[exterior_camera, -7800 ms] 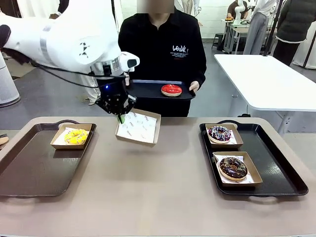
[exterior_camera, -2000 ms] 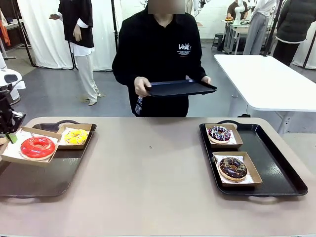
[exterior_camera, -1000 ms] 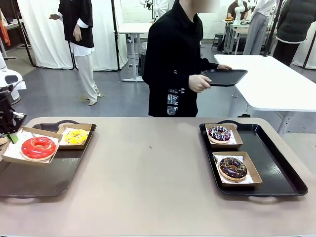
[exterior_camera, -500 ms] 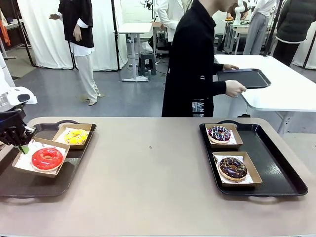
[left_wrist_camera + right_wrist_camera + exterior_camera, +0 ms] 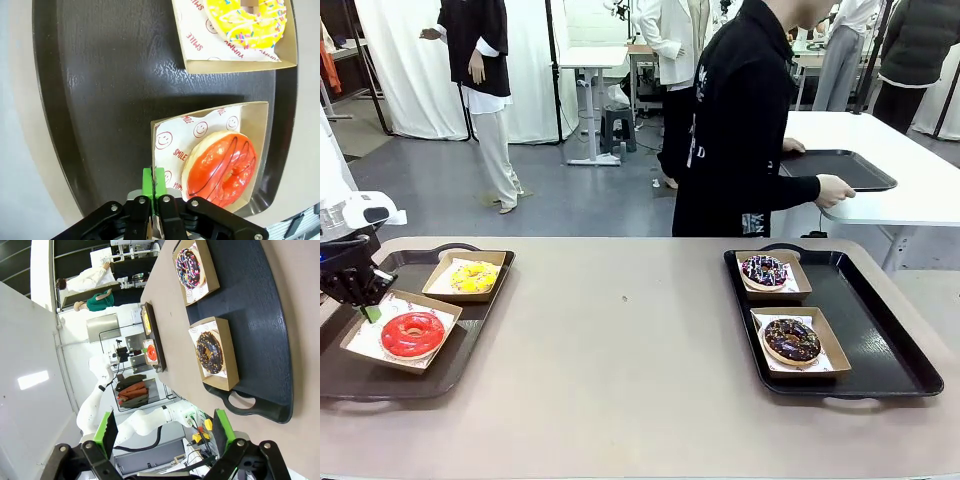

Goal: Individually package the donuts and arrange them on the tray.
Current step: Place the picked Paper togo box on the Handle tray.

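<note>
My left gripper is shut on the rim of a brown paper-lined box holding the red-glazed donut. The box sits low over the left tray, and I cannot tell if it rests on it. In the left wrist view the green pads pinch the box corner beside the red donut, with the yellow donut boxed farther along. The yellow donut lies at the tray's back. The sprinkled donut and the chocolate donut sit boxed on the right tray. My right gripper hangs open beside that tray.
A person stands behind the table, turned away, setting an empty black tray on a white table at the back right. The brown tabletop lies between the two trays.
My left gripper has carried the boxed red donut leftward and down over the left tray. The person has turned and taken the empty black tray to the white table.
</note>
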Available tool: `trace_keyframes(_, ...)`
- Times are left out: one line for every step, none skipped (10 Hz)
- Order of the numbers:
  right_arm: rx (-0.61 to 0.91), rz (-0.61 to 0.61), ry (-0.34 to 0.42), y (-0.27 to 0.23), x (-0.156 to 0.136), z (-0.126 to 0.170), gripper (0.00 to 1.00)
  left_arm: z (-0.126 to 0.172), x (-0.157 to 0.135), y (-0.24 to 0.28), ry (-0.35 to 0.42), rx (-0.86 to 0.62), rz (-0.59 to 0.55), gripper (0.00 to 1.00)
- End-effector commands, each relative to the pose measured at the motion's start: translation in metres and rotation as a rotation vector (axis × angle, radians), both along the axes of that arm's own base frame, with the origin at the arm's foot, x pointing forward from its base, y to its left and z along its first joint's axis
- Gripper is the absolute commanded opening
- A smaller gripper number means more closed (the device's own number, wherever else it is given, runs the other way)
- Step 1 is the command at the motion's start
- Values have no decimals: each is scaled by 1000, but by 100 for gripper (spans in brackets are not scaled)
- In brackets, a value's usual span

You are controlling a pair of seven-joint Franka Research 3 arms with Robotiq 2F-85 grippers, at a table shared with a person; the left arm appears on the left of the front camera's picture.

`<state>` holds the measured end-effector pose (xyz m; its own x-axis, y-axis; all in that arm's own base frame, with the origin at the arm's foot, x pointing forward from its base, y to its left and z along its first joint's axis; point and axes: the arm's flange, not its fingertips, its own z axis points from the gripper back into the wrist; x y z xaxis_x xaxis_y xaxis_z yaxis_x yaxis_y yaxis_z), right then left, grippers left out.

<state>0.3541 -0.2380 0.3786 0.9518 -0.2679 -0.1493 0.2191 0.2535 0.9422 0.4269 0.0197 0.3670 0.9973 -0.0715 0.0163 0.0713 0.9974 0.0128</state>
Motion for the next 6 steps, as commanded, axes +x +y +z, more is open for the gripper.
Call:
trace_keyframes(10, -1, 9, -1, -1, 2, 100, -7, 4, -2, -15, 44, -4, 1)
trace_keyframes(10, -1, 9, -1, -1, 2, 100, -8, 5, -2, -27, 48, 12, 1)
trace_keyframes(10, -1, 9, -1, -1, 2, 100, -10, 2, -3, -42, 40, 31, 1)
trace_keyframes(10, -1, 9, -1, -1, 2, 100, -8, 4, -3, -37, 38, 35, 58)
trace_keyframes(10, -1, 9, -1, -1, 2, 100, -5, 4, -3, -36, 36, 35, 58)
trace_keyframes(10, -1, 9, -1, -1, 2, 100, -1, -2, -3, -46, 33, 43, 100)
